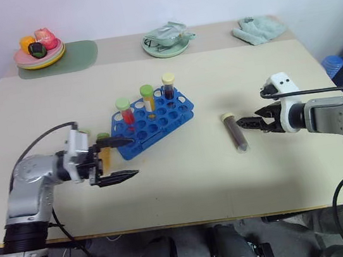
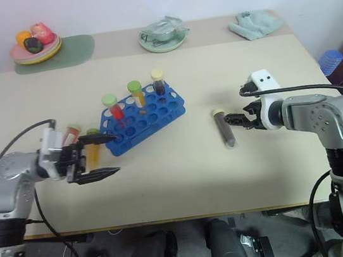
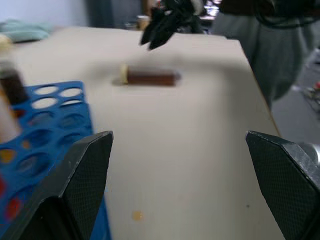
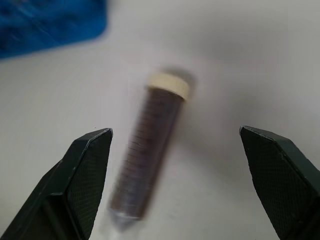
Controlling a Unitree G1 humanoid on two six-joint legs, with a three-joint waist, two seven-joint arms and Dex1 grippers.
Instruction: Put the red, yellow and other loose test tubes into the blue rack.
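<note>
The blue rack [image 1: 158,125] sits mid-table with three capped tubes upright in it: red [image 1: 124,111], yellow [image 1: 148,100] and dark [image 1: 169,86]. A loose dark brown test tube [image 1: 235,133] with a cream cap lies flat to the right of the rack. My right gripper [image 1: 242,123] hovers open just right of it, the tube framed between its fingers [image 4: 85,185] in the right wrist view. A loose yellow-orange test tube [image 1: 106,158] with a green cap lies left of the rack. My left gripper [image 1: 135,155] stands open beside it, pointing at the rack, nothing between its fingers [image 3: 80,185]. Another cap [image 1: 83,133] peeks from behind that hand.
Along the table's far edge stand a plate of toy fruit [image 1: 39,51] on a green mat, a pale green plate [image 1: 166,42] with a crumpled wrapper, and a light green cloth [image 1: 258,29]. A black cable loops over my left arm.
</note>
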